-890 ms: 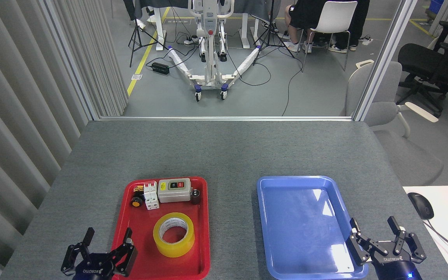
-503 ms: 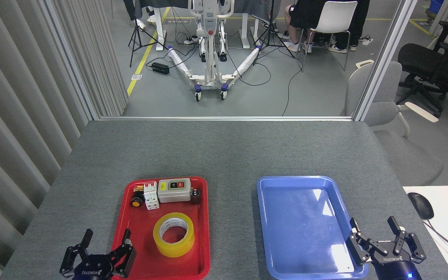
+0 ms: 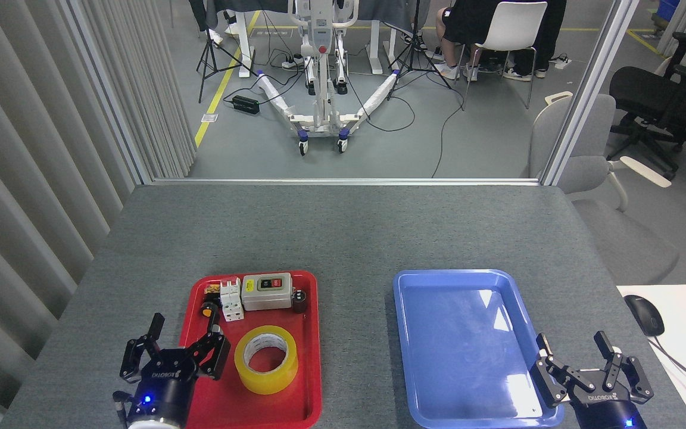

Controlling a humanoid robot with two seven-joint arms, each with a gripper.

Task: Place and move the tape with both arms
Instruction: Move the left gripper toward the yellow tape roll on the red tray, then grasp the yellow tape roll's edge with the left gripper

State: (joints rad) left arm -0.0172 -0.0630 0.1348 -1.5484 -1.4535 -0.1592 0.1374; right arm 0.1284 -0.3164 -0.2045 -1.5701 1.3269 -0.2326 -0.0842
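Hovering with left gripper (image 3: 183,348) fingers spread just left of tape (image 3: 266,358) in red tray (image 3: 313,333), right gripper (image 3: 592,369) fingers spread too, risking a clipped tray rim or nudged roll.

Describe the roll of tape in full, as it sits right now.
The tape is a wide roll of yellow, translucent packing tape wound on a white inner core with dark printing. It lies flat, its open hole facing up, in the near half of the red tray, resting on the tray floor. The red shows through the hole. It stands apart from the electrical parts at the tray's far end. The left gripper, open, hangs just left of it; no finger touches the roll.
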